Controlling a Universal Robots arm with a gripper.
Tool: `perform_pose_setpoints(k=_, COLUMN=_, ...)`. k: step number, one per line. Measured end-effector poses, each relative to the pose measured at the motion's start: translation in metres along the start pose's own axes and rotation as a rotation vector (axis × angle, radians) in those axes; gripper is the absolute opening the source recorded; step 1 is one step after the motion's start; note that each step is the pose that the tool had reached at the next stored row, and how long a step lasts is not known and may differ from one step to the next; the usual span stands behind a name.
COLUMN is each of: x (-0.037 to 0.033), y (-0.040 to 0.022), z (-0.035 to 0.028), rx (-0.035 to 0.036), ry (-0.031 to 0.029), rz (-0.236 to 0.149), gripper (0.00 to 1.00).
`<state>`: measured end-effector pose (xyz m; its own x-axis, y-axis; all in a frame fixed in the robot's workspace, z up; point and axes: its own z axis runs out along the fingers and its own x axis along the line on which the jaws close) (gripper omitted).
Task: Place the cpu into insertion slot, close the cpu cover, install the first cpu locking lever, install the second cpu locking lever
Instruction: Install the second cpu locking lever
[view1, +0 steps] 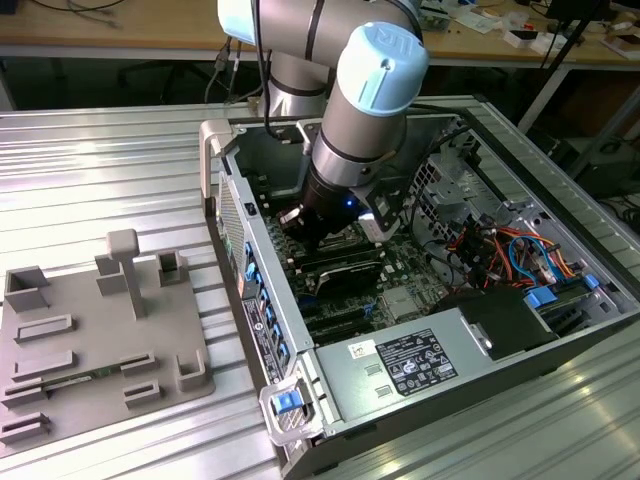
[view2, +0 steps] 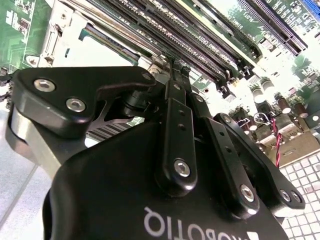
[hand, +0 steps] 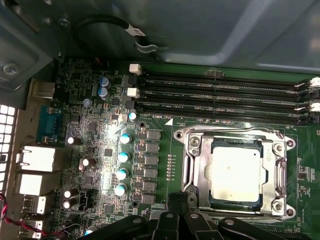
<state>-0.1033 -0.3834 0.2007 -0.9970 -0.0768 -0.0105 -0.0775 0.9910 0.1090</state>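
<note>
cpu sits in insertion slot, cpu cover seemingly down; gripper at socket's 7 o'clock, fingers pinched together, empty.

Memory slots just beside socket

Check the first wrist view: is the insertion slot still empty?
No. In the first wrist view the cpu, its silver-grey top showing, lies inside the insertion slot, framed by the shiny cpu cover.

Exterior view looks down from high, well back, on the gripper; both wrist views sit close above it, sharing the motherboard.
</note>
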Motion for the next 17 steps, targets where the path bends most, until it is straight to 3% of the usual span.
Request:
perform_pose_setpoints(k=5, x=-0.0003, y=0.0044, z=0.0002, rx=0.0124, ry=0.0014, rz=0.000, gripper=0.11)
perform_pose_setpoints(k=9, x=-0.0006, y=0.0069, z=0.0007, rx=0.0292, ry=0.0023, rz=0.000, gripper=0.11)
perform_pose_setpoints(k=11, x=-0.0006, y=0.0068, z=0.0006, rx=0.0342, ry=0.0028, rz=0.000, gripper=0.11)
perform_pose_setpoints(k=17, x=-0.0006, y=0.0071, z=-0.0006, rx=0.0370, ry=0.0028, rz=0.000, gripper=0.11)
